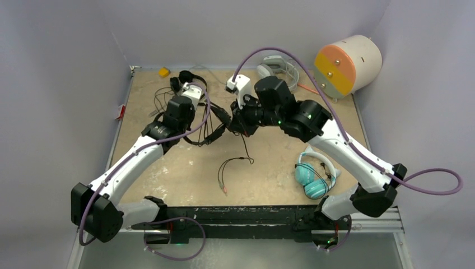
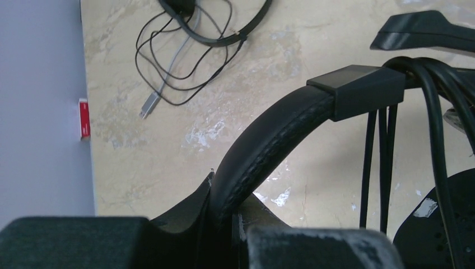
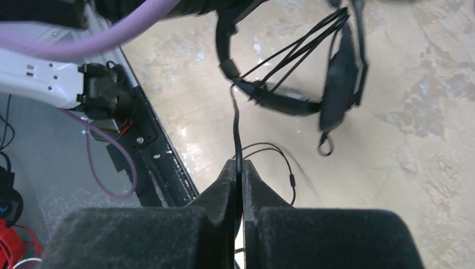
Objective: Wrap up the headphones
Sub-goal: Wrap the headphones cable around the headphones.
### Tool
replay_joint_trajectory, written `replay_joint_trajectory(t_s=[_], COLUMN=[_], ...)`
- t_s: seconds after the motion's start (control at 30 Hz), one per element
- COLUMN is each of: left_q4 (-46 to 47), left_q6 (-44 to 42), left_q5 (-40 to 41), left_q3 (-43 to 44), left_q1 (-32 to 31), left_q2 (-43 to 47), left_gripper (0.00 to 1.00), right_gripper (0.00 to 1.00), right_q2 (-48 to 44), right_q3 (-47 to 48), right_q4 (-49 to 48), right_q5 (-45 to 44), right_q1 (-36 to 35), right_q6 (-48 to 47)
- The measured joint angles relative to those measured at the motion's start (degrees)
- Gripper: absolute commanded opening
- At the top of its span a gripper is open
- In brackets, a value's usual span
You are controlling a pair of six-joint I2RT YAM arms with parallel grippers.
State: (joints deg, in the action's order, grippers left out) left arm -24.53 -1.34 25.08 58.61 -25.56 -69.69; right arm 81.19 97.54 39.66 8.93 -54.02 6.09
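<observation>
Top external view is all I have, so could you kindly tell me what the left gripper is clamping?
Observer: The left gripper is shut on the padded stitched band of the slim black headphones.
Operator: Thanks, and the right one?
Observer: The right gripper pinches the thin black cord running up to those headphones.
Operator: Is any cord wrapped already?
Observer: Yes, several strands loop over the band beside its black slider block.

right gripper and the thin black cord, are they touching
Touching. The right wrist view shows the right gripper with its jaws pinched shut on the black cord, which runs up from between them toward the black headphones.
</observation>
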Motion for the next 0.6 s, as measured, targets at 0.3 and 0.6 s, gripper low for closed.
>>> replay_joint_trajectory(t_s=[0.3,0.6], left_q4=[3.2,2.8], left_q6=[-10.9,-12.8], left_q5=[-1.2,-7.9], left_q3=[-5.0,-6.0], left_q1=[-7.5,-8.5], left_q2=[4.6,10.0], left_gripper=[0.0,0.0], right_gripper=[0.0,0.0], right_q2=[6.4,11.8], right_q3=[5.7,7.7], right_q4=[5.3,6.9], right_q5=[3.2,10.5], right_q1=[10.2,20.0], right_q6=[-4.3,-6.4])
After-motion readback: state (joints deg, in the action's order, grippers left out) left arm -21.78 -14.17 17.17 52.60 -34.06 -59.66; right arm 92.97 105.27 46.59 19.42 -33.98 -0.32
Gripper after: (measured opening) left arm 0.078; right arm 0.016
